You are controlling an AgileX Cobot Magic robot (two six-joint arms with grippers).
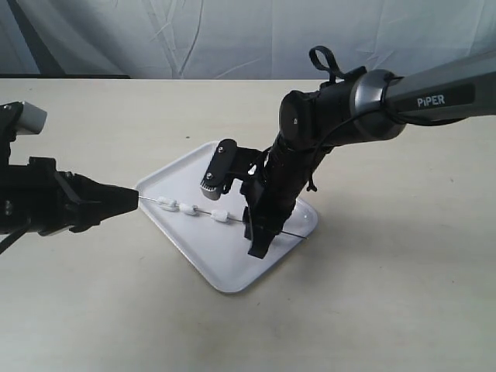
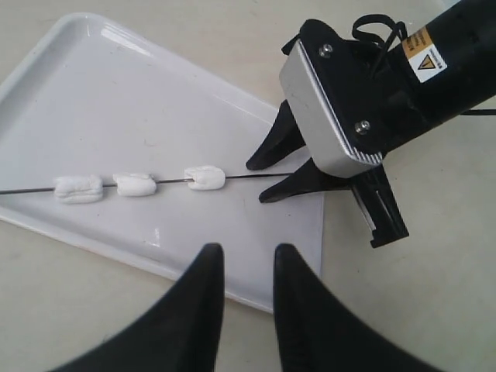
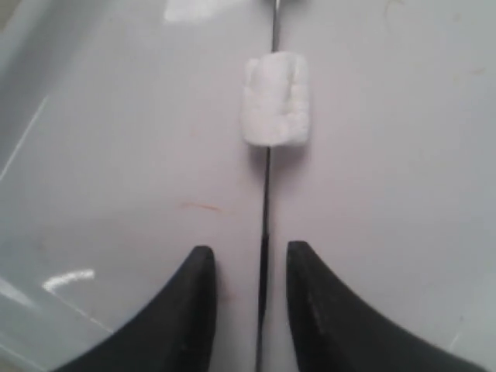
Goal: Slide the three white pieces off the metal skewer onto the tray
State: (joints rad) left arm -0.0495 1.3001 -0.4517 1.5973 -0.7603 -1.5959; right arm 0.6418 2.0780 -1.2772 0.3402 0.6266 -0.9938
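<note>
The metal skewer (image 1: 203, 212) (image 2: 248, 177) (image 3: 265, 201) stretches low across the white tray (image 1: 225, 267) (image 2: 116, 93) (image 3: 116, 155). Threaded on it in a row are the three white pieces (image 1: 166, 204) (image 1: 188, 208) (image 1: 221, 216) (image 2: 77, 187) (image 2: 134, 184) (image 2: 204, 177). My right gripper (image 1: 252, 236) (image 2: 258, 181) (image 3: 249, 256) points down at the tray, open, with one finger on each side of the bare rod, just behind the nearest piece (image 3: 276, 99). My left gripper (image 1: 133, 199) (image 2: 246, 256) is open with nothing between its fingers. In the exterior view its tip sits at the skewer's left end.
The tray lies diagonally on a beige table (image 1: 387, 294), with a grey cloth backdrop behind it. The right arm's wrist camera housing (image 1: 221, 167) hangs over the tray's middle. Table surface surrounds the tray on all sides.
</note>
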